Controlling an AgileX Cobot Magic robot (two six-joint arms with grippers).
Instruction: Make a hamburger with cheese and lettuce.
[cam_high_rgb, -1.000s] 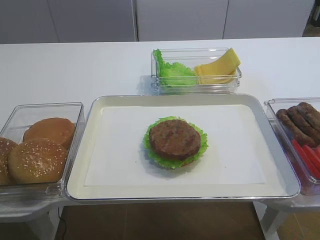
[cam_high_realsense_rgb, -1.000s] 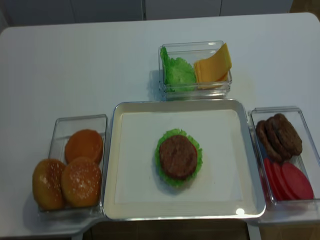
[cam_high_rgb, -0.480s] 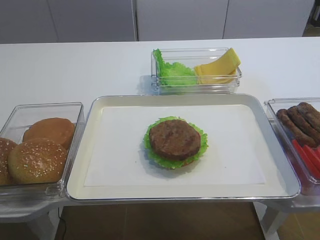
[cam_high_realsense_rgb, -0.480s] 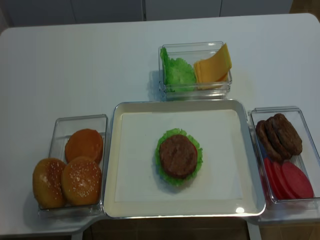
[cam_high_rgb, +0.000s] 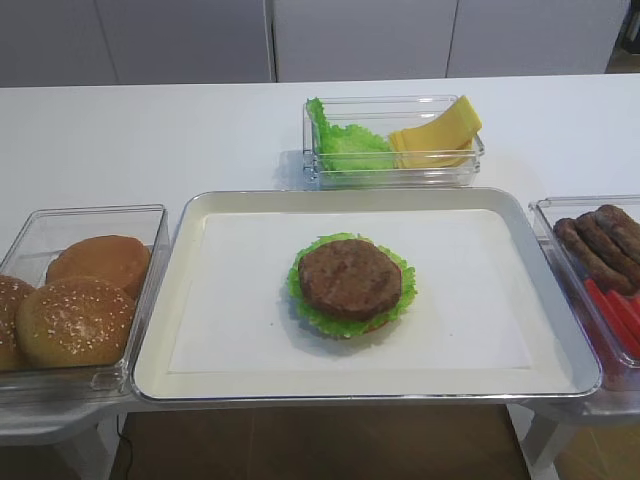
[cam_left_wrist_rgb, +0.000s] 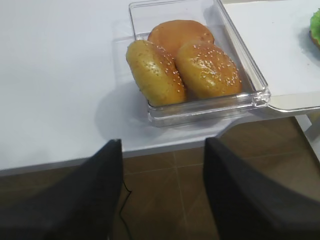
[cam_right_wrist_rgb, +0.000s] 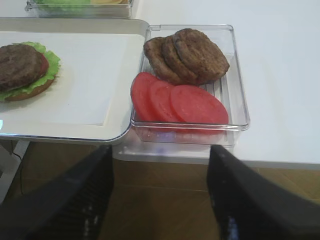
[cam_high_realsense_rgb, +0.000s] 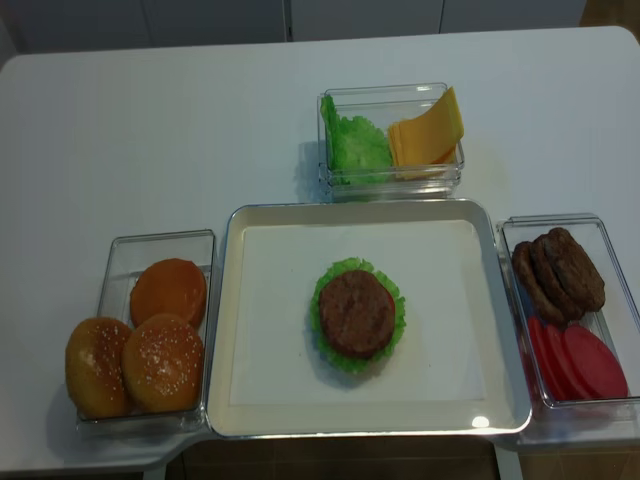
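The hamburger (cam_high_rgb: 350, 284) sits mid-tray: bun base, frilly lettuce (cam_high_rgb: 303, 305), a red slice edge and a brown patty on top; it also shows in the overhead view (cam_high_realsense_rgb: 357, 314) and the right wrist view (cam_right_wrist_rgb: 24, 70). Cheese slices (cam_high_rgb: 436, 136) lean in the far clear box beside spare lettuce (cam_high_rgb: 344, 145). My right gripper (cam_right_wrist_rgb: 160, 192) is open and empty, in front of the table's front edge near the patty-and-tomato box. My left gripper (cam_left_wrist_rgb: 162, 192) is open and empty, in front of the edge by the bun box. Neither gripper shows in the exterior views.
A metal tray (cam_high_rgb: 190, 330) with white paper holds the stack. A clear box of sesame buns (cam_left_wrist_rgb: 195, 67) stands at the left. A clear box with patties (cam_right_wrist_rgb: 187, 55) and tomato slices (cam_right_wrist_rgb: 180, 102) stands at the right. Brown floor lies below the table edge.
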